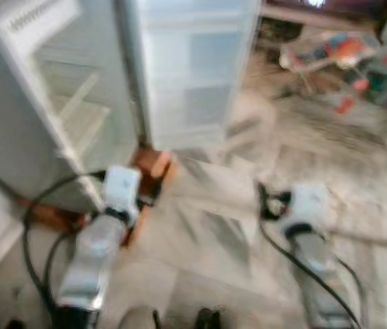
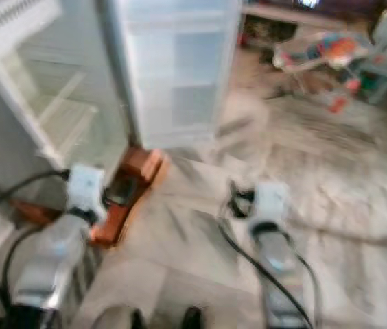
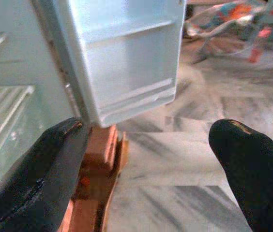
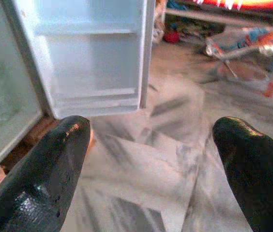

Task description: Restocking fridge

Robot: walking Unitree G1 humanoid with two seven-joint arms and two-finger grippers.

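Facing open fridge (image 1: 77, 103), left pincer (image 3: 146, 159).

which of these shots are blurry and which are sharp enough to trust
Both eye views are smeared by motion blur: the open fridge door, the arms and the marble floor all look soft. The left wrist view is clearer, showing the door's edge and the wooden base under the fridge fairly crisply, with the left tool open. The right wrist view has a streaked floor, right tool open.
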